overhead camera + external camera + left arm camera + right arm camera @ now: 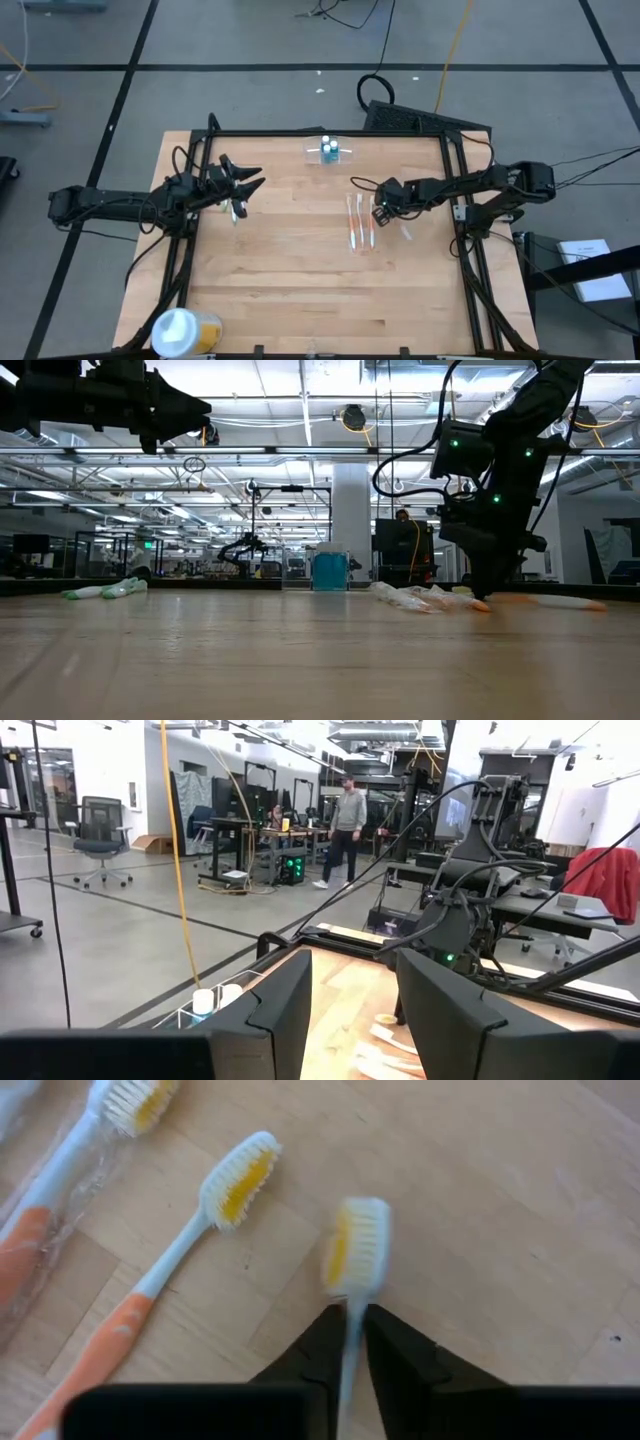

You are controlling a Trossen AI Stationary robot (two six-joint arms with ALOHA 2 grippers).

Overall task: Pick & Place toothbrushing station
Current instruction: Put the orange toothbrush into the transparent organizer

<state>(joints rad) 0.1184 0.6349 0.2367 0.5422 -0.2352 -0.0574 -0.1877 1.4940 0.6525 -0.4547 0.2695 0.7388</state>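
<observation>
The right gripper [350,1345] is clenched on the thin neck of a toothbrush [355,1245], whose white and yellow bristle head is seen just ahead of the two dark fingertips, over the wooden table [300,270]. In the high view this gripper [381,212] is placed at the right side of the table, just beside a small group of loose toothbrushes [359,228] with orange handles. Two of them are seen beside the held one in the right wrist view, lying flat on the wood.

The toothbrushing station [327,151], a small clear holder with some blue inside, stands near the far edge of the table, well apart from the right gripper.

The left gripper [238,183] is held above the left part of the table with its fingers spread and nothing between them; it is judged to be waiting. A white-and-yellow tub [180,330] lies at the near left corner.

The step in hand is judged to be the pick of one toothbrush. For the next move, the brush is to be lifted clear of its neighbours and carried to the station. The grip is narrow, so the brush may turn between the fingers.
</observation>
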